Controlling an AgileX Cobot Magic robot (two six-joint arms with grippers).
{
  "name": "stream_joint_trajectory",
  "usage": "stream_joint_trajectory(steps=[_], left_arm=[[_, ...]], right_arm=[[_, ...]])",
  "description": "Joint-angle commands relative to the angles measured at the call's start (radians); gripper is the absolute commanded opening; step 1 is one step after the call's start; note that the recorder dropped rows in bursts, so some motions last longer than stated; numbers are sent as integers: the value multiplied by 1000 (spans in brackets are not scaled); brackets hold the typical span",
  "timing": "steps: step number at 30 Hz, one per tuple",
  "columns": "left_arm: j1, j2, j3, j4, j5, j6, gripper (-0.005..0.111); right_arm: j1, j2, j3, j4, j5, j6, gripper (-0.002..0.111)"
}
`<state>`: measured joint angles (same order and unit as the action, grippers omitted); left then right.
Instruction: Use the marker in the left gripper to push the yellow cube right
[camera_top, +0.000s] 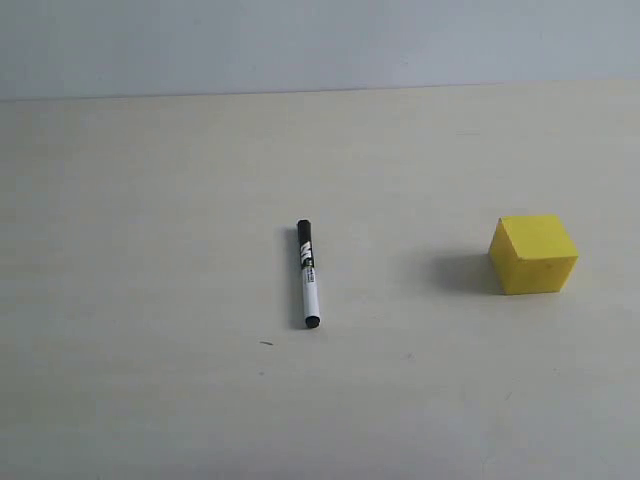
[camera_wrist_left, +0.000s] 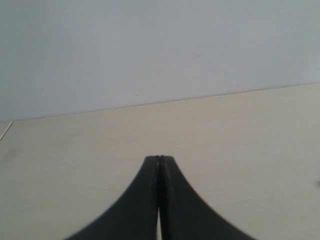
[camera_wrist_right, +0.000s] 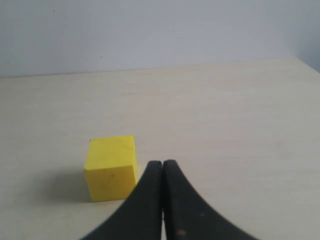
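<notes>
The marker (camera_top: 308, 274), white barrel with black ends, lies flat on the pale table (camera_top: 150, 250) near the middle of the exterior view, free of any gripper. The yellow cube (camera_top: 534, 254) sits to its right, well apart from it. Neither arm appears in the exterior view. In the left wrist view my left gripper (camera_wrist_left: 160, 159) is shut with nothing between its black fingers, facing bare table and wall. In the right wrist view my right gripper (camera_wrist_right: 162, 163) is shut and empty, with the yellow cube (camera_wrist_right: 111, 167) on the table just beside its fingertips.
The tabletop's far edge (camera_top: 320, 92) meets a plain pale wall. A table corner edge (camera_wrist_left: 6, 130) shows in the left wrist view, and another table edge (camera_wrist_right: 307, 64) in the right wrist view.
</notes>
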<state>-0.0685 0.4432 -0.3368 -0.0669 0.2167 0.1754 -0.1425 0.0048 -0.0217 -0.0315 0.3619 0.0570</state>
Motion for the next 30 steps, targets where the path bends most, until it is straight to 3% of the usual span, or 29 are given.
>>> stream_joint_trajectory(steps=[1, 9, 30], left_arm=[[20, -170, 32, 1, 76, 1, 0], [20, -442, 128, 13, 65, 3, 0], [20, -443, 293, 17, 95, -18, 0]], right_arm=[[-4, -5, 4, -1, -4, -2, 0], [-4, -5, 4, -1, -4, -2, 0], [-4, -5, 4, -1, -4, -2, 0]])
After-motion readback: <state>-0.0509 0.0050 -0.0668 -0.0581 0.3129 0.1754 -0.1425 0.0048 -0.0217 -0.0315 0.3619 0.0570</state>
